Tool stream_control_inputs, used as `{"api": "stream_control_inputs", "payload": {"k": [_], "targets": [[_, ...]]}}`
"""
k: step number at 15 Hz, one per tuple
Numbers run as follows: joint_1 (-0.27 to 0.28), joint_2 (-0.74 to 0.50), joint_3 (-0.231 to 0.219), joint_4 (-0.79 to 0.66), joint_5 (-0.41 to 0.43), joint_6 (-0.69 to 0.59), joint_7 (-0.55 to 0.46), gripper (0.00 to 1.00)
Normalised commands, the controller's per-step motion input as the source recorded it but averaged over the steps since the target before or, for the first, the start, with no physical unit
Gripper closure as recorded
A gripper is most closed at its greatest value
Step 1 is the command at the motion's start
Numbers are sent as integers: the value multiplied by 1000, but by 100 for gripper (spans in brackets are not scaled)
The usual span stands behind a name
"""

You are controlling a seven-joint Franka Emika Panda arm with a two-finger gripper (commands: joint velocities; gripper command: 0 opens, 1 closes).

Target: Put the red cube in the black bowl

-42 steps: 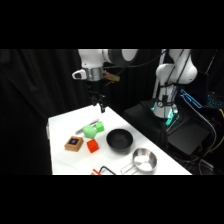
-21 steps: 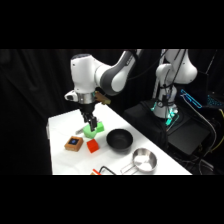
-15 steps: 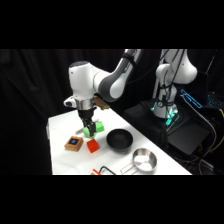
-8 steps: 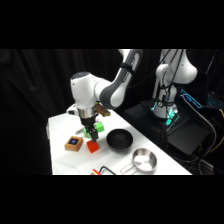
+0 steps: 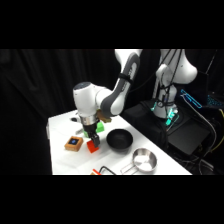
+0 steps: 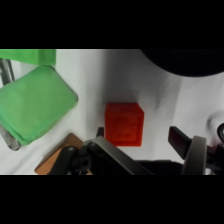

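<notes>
Black curtains back your white table, with the base and shoulder of your own white arm standing off to the right over dark equipment. Side view: your gripper is down low at the table, right over the red cube, which sits on the tabletop between the orange-brown block with a blue top on its left and the black bowl on its right. Cube and bowl are near each other but apart; the bowl holds nothing you can see. Something green peeks out behind the gripper, mostly hidden by it. You have a shiny metal bowl with a handle at the front right, and a red-handled tool at the front edge, cut off. Wrist view: the red cube rests flat on the white surface just ahead of the black linkage. Your fingers stand apart, one fingertip well clear of the cube's right side; nothing is clamped. A green object lies to the cube's left, a corner of the orange-brown block shows at lower left, and the black bowl's rim curves across the upper right.
</notes>
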Motion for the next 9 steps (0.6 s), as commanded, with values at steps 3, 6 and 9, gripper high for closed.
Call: {"api": "stream_control_inputs", "payload": {"k": [3, 6, 9], "targets": [[-37, 100, 43, 81, 81, 159, -27, 0], [-54, 89, 40, 68, 78, 156, -40, 0], [-56, 65, 33, 52, 67, 150, -51, 0]]}}
